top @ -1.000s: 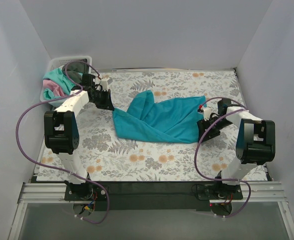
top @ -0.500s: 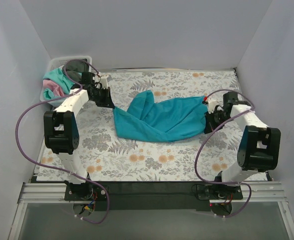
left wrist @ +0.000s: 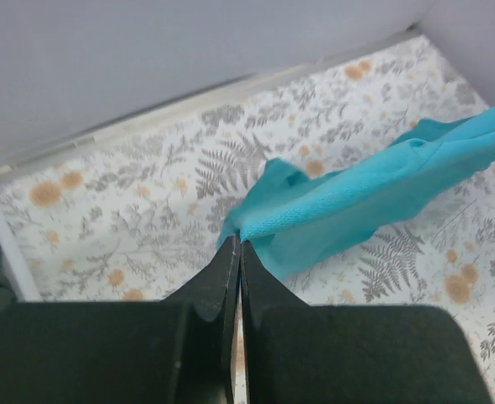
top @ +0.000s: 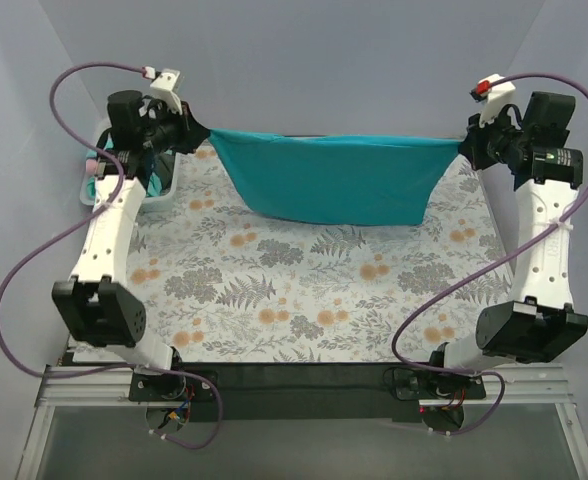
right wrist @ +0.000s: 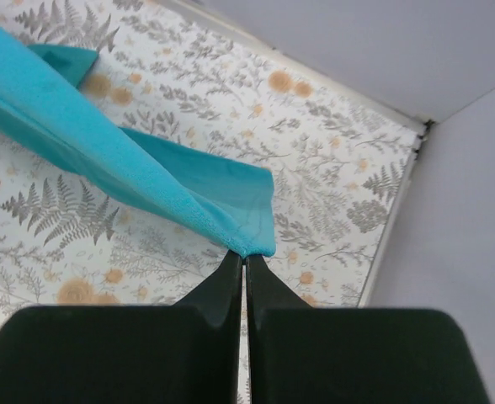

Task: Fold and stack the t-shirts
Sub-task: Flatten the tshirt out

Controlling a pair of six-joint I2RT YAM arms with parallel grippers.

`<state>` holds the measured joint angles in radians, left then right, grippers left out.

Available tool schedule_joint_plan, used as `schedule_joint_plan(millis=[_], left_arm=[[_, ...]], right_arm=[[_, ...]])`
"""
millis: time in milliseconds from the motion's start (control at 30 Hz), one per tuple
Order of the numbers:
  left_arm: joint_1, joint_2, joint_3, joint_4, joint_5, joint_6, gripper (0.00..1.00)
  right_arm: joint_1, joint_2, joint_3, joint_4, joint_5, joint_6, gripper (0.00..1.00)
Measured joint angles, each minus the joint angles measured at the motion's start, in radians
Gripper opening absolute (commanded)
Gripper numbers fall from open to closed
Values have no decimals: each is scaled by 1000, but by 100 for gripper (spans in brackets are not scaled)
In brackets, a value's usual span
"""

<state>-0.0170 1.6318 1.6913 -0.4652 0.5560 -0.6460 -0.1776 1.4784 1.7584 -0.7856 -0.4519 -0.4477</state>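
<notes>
A teal-blue t-shirt (top: 334,178) hangs stretched in the air across the far half of the table, its top edge nearly straight. My left gripper (top: 202,128) is raised at the far left and is shut on the shirt's left corner (left wrist: 256,225). High at the far right, my right gripper (top: 462,147) pinches the other corner (right wrist: 252,240). In both wrist views the black fingers (left wrist: 231,269) meet with cloth coming out at their tips. More t-shirts, mint-green and pink (top: 92,168), lie bunched in a white basket (top: 164,188) behind the left arm, mostly hidden.
The table carries a grey-and-orange floral cover (top: 304,290). Grey walls close it in at the back and both sides (top: 564,60). Purple cables loop from each arm (top: 34,260). A black rail runs along the near edge (top: 294,375).
Both arms have risen from the table and drawn apart. The teal shirt, crumpled on the cover a second ago, now hangs taut between them. The right gripper closed on its corner.
</notes>
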Motion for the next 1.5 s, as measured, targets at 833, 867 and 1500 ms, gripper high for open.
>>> schedule_joint_plan(millis=[833,867,1500], left_arm=[[-4,-608,-275,409,-186,18,0],[-5,-557,-280,421,-185,18,0],[6,437,72,218,-208,61,61]], right_arm=[[-57,-323,-15,166,37,42,1],[-45,-270,-35,179,37,43,1],[144,491,23,259,223,20,75]])
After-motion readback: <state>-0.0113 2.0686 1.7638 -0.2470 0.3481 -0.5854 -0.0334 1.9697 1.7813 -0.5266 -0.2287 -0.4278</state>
